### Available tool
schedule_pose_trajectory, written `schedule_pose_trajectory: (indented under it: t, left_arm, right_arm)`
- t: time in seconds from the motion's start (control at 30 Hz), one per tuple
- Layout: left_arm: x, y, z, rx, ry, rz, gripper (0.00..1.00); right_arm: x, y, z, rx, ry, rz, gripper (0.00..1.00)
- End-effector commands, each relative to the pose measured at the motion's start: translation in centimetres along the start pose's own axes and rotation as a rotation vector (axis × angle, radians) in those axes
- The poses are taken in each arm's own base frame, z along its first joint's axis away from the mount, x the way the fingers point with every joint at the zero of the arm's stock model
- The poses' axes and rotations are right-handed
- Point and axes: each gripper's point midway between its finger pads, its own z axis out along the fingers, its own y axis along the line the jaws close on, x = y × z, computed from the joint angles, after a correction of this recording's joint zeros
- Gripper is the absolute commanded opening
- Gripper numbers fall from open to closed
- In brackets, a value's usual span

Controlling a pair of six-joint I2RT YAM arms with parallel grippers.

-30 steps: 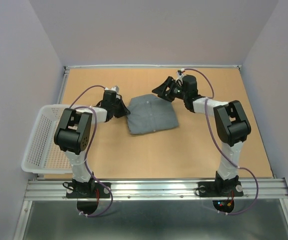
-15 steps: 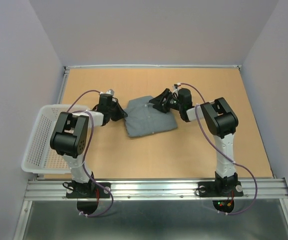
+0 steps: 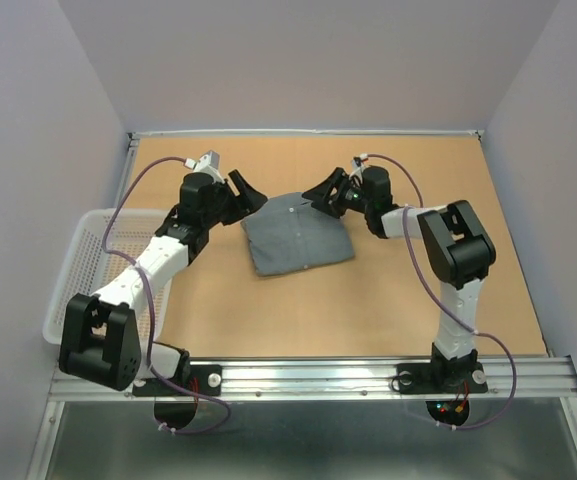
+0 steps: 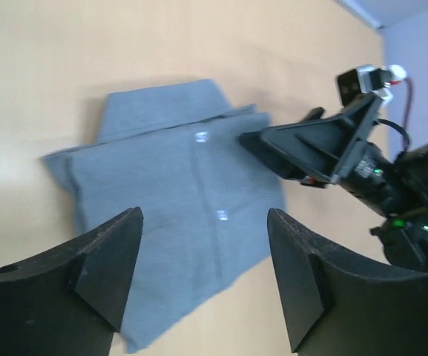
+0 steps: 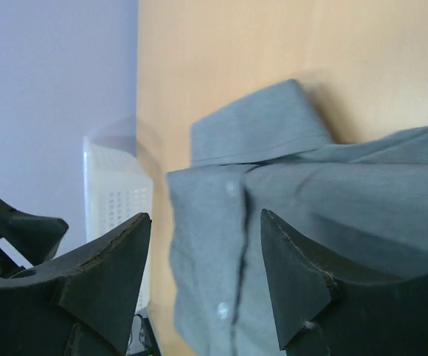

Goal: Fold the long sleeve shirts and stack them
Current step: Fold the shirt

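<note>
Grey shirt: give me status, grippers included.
Left gripper open, holding nothing. Right gripper open above shirt, no grip. Shirt folded, flat on table. Basket off left, nothing blocking.

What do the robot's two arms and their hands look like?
The left arm and right arm are white tubular links joined by bulky black joint housings. The left hand and right hand are matte black, each with two broad wedge-shaped fingers. A thin purple cable loops along each arm. Small red and green lights glow at the right base.
</note>
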Motion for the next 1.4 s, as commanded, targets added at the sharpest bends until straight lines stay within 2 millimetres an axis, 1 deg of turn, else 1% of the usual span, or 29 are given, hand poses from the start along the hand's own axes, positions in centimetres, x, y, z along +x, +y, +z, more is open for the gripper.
schedule_pose_trajectory:
  t: [0.0, 0.03, 0.07, 0.1, 0.13, 0.17, 0.2, 0.23, 0.27, 0.33, 0.4, 0.43, 0.47, 0.57, 0.67, 0.73, 0.77, 0.8, 0.87, 0.93, 1.03, 1.07, 1.13, 1.17, 1.23, 1.27, 1.3, 1.33, 1.37]
  left_arm:
    - [1.7, -4.9, -1.6, 0.096, 0.028, -0.022, 0.74]
    - [2.8, -5.7, -1.7, 0.119, 0.052, -0.032, 0.67]
    - [3.7, -6.2, -1.6, 0.142, 0.065, -0.064, 0.64]
    - [5.6, -7.0, -1.4, 0.166, 0.100, -0.066, 0.57]
    - [6.5, -7.2, -1.1, 0.176, 0.115, -0.075, 0.54]
    - [7.4, -7.2, -0.8, 0.190, 0.122, -0.105, 0.52]
    - [8.3, -7.2, -0.5, 0.196, 0.135, -0.113, 0.50]
    - [8.8, -6.9, -0.1, 0.195, 0.143, -0.124, 0.44]
    - [9.6, -6.2, 0.9, 0.186, 0.154, -0.136, 0.41]
    - [10.2, -5.5, 2.0, 0.170, 0.161, -0.129, 0.39]
    - [11.5, -3.6, 3.5, 0.107, 0.181, -0.134, 0.37]
    - [12.2, -2.6, 4.0, 0.076, 0.193, -0.133, 0.37]
    - [12.9, -1.5, 4.2, 0.044, 0.201, -0.141, 0.36]
    - [14.2, 1.0, 4.2, -0.026, 0.206, -0.171, 0.34]
    - [16.6, 4.5, 3.0, -0.114, 0.238, -0.211, 0.33]
    - [16.8, 5.9, 2.3, -0.146, 0.231, -0.243, 0.32]
    - [17.0, 6.4, 1.9, -0.158, 0.231, -0.249, 0.32]
    - [17.5, 7.6, 1.3, -0.188, 0.232, -0.267, 0.32]
    - [17.4, 8.4, 0.3, -0.205, 0.219, -0.284, 0.32]
    - [16.7, 8.7, -0.1, -0.223, 0.194, -0.284, 0.33]
    - [14.4, 8.1, -0.7, -0.238, 0.138, -0.235, 0.36]
    - [13.8, 7.9, -1.2, -0.244, 0.128, -0.221, 0.40]
    - [12.3, 7.0, -1.4, -0.237, 0.097, -0.198, 0.43]
    - [11.4, 5.8, -1.7, -0.201, 0.081, -0.190, 0.43]
    - [11.0, 4.3, -1.9, -0.151, 0.080, -0.178, 0.43]
    - [10.8, 3.6, -2.1, -0.130, 0.077, -0.159, 0.43]
    - [10.9, 2.7, -2.0, -0.113, 0.086, -0.147, 0.43]
    - [11.4, 2.5, -2.0, -0.109, 0.104, -0.146, 0.43]
    - [12.1, 2.6, -1.8, -0.116, 0.129, -0.162, 0.43]
  right_arm:
    - [-1.8, 6.6, -3.0, -0.100, -0.051, -0.121, 0.67]
    - [-1.2, 6.8, -4.0, -0.097, -0.051, -0.111, 0.67]
    - [-1.0, 7.0, -4.6, -0.095, -0.057, -0.110, 0.66]
    - [-0.9, 7.7, -5.4, -0.105, -0.069, -0.111, 0.66]
    - [-0.5, 7.6, -5.9, -0.099, -0.072, -0.104, 0.66]
    - [0.5, 6.3, -6.4, -0.074, -0.062, -0.082, 0.66]
    - [0.8, 6.1, -6.6, -0.070, -0.060, -0.075, 0.66]
    - [1.3, 5.8, -6.8, -0.068, -0.053, -0.067, 0.65]
    - [2.3, 4.6, -7.1, -0.058, -0.037, -0.037, 0.63]
    - [3.2, 3.5, -7.4, -0.052, -0.035, -0.008, 0.62]
    - [4.4, 1.4, -7.4, -0.024, -0.027, 0.027, 0.60]
    - [4.6, 0.9, -7.4, -0.020, -0.027, 0.020, 0.59]
    - [5.3, -0.8, -7.1, 0.013, -0.016, 0.038, 0.59]
    - [6.7, -3.3, -7.3, 0.057, -0.001, 0.060, 0.58]
    - [7.7, -5.8, -7.9, 0.112, 0.003, 0.086, 0.57]
    - [8.2, -6.8, -8.6, 0.133, 0.002, 0.086, 0.57]
    - [8.2, -6.9, -8.8, 0.135, 0.001, 0.081, 0.57]
    - [8.1, -6.8, -9.0, 0.133, -0.002, 0.075, 0.57]
    - [8.5, -7.1, -9.5, 0.134, 0.007, 0.055, 0.57]
    - [8.3, -7.1, -9.8, 0.131, 0.007, 0.039, 0.57]
    - [7.5, -6.5, -10.8, 0.119, -0.017, 0.020, 0.57]
    - [6.8, -5.7, -11.2, 0.100, -0.036, 0.007, 0.57]
    - [6.5, -5.2, -11.7, 0.093, -0.041, -0.007, 0.57]
    - [5.9, -4.1, -12.0, 0.073, -0.047, -0.034, 0.57]
    - [5.3, -2.9, -11.9, 0.061, -0.036, -0.072, 0.57]
    - [5.4, -2.8, -12.1, 0.074, -0.024, -0.078, 0.57]
    - [4.9, -1.8, -12.4, 0.062, -0.040, -0.105, 0.57]
    - [4.7, -1.5, -12.6, 0.066, -0.043, -0.120, 0.57]
    - [4.6, -1.8, -12.7, 0.101, -0.039, -0.137, 0.57]
